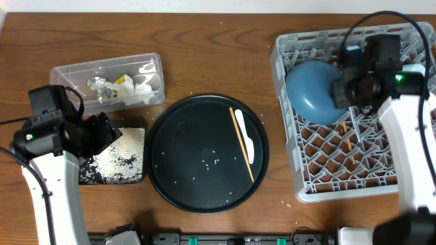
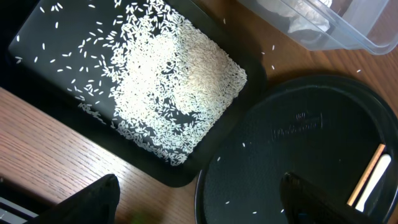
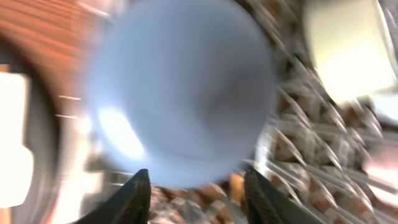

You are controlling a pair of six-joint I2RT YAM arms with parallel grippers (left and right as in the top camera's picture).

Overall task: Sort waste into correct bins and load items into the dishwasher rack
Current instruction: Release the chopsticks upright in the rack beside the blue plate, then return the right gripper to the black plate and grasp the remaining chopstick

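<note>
**Right gripper (image 1: pixel 340 90) parted beside blue bowl; tray items left to load**

Overhead: right gripper sits at the edge of the big dark-blue round bowl (image 1: pixel 312 88). The bowl lies tilted in the far left corner of the large light-grey pegged plastic dishwasher rack (image 1: pixel 371 167). Clear rectangular plastic tub (image 1: pixel 71 82) holds crumpled white tissue (image 1: pixel 143 85) and a small yellow-green packet (image 1: pixel 121 82). Shallow black rectangular tray (image 1: pixel 102 173) carries a heap of white rice (image 1: pixel 126 146). Left gripper (image 1: pixel 107 131) hovers over that tray. Large round black tray (image 1: pixel 184 136) holds one wooden chopstick (image 1: pixel 242 144), a white spoon (image 1: pixel 249 148) and stray grains. Judged: waste mostly sorted, bowl racked, one chopstick and spoon not yet loaded.

Left wrist: fingers spread wide and empty, above the gap between rice tray and round tray.

Right wrist: blurred. Fingers stand apart under the bowl, pinching nothing; contact cannot be told.
</note>
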